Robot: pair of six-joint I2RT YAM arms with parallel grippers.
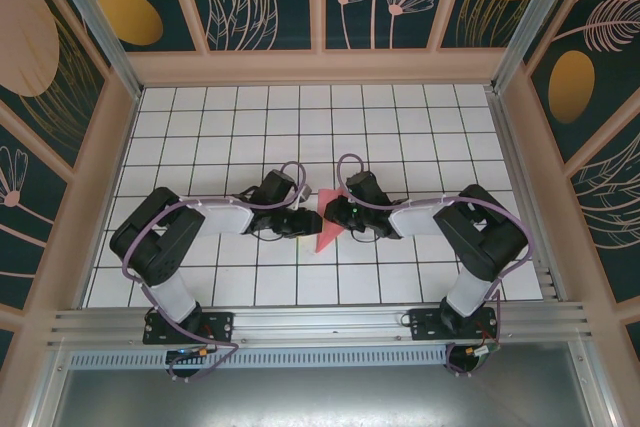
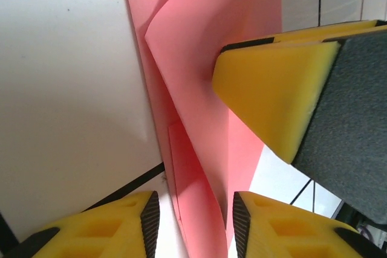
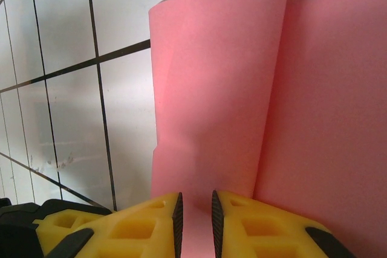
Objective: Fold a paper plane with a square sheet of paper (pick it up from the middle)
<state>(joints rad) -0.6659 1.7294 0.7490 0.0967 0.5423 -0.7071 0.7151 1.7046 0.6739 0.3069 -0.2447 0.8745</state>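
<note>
Watching 2 wrist feeds, I see the right gripper (image 3: pixel 195 203) part open over the half-folded pink paper (image 1: pixel 328 235) mid-table (image 1: pixel 400 127), while the left gripper (image 2: pixel 195 209) straddles a raised fold, its jaws apart, not clamping.

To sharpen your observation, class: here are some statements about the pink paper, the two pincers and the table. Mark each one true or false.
1. The table is white with a dark grid. True.
2. The paper lies flat with no folds. False: the pink paper is creased, with layers folded over one another.
3. The right pincer is part open over the pink paper. True.
4. The two pincers work at opposite ends of the table. False: the left pincer and the right pincer meet at the paper, near the table's middle.
</note>
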